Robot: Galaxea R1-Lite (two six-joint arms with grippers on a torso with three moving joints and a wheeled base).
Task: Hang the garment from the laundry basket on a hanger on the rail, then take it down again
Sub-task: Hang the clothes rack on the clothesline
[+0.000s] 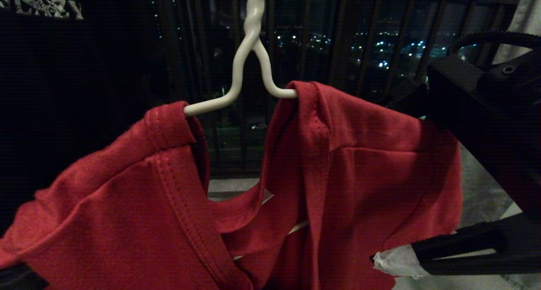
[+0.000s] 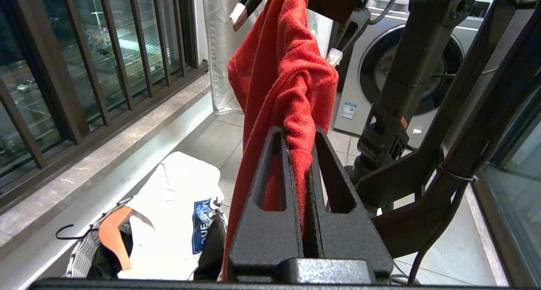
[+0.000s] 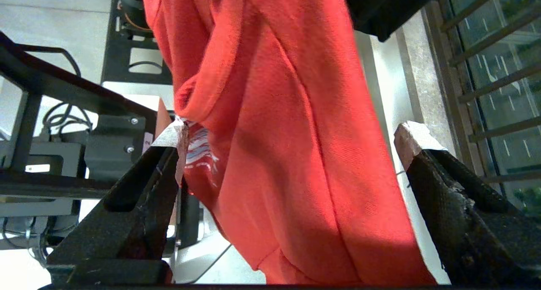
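L claw (image 2: 302,163) clamped on red garment (image 1: 359,163), R claw (image 3: 291,154) wide open astride it, white hanger (image 1: 249,53)

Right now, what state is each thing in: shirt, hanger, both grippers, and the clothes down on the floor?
Red shirt: draped on the hanger, collar open, shoulders spread out.
White wire hanger: upright, both shoulders inside the shirt's neck opening; its hook is out of view.
Left gripper: shut on a fold of the red shirt.
Right gripper: open, fingers either side of the shirt.
White shirt: crumpled in a pile on the floor.
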